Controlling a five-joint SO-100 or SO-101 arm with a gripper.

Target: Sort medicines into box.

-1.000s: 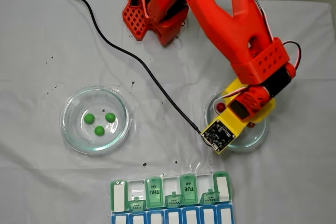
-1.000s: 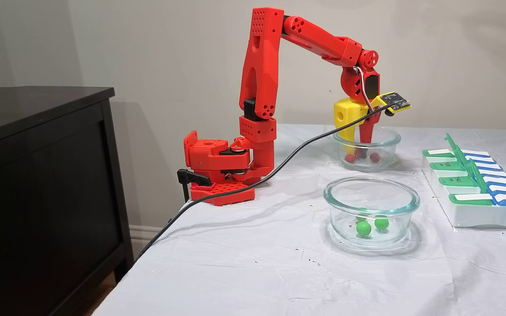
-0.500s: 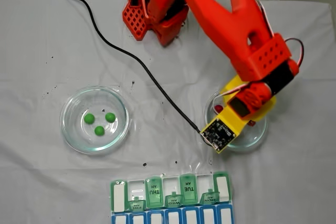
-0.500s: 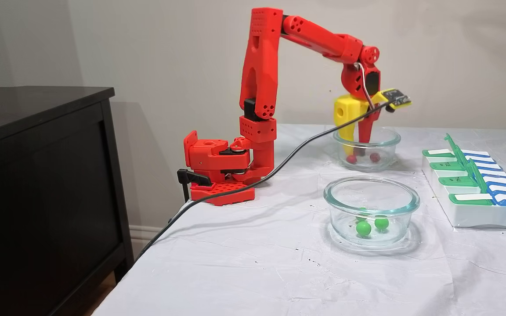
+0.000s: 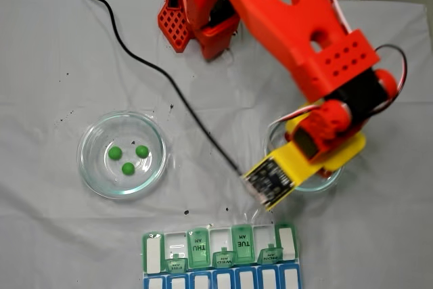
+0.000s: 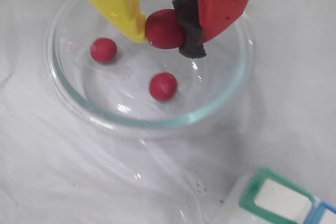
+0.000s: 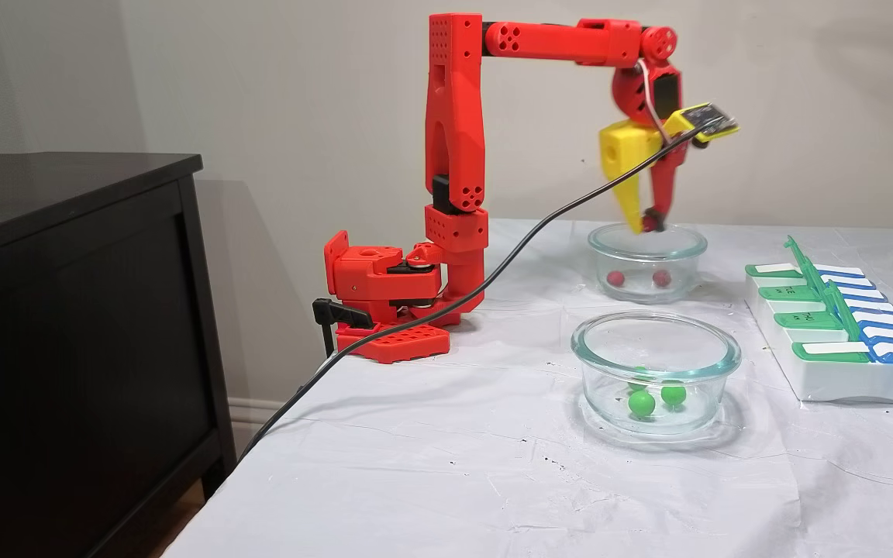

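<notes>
The jaws (image 6: 167, 27) were clenched on one dark red ball (image 6: 164, 29), pinched between the yellow finger and the foam pad of the red one, and hung just above the rim of the far glass bowl (image 7: 646, 240). Two red balls (image 6: 163, 86) lay in that bowl; three green balls (image 5: 128, 158) sat in the other bowl (image 5: 88, 167). The pill organizer (image 5: 220, 256) stood near on the bench, several green lids raised. The carry step seemed under way; next, the ball needed moving over an open compartment and releasing.
</notes>
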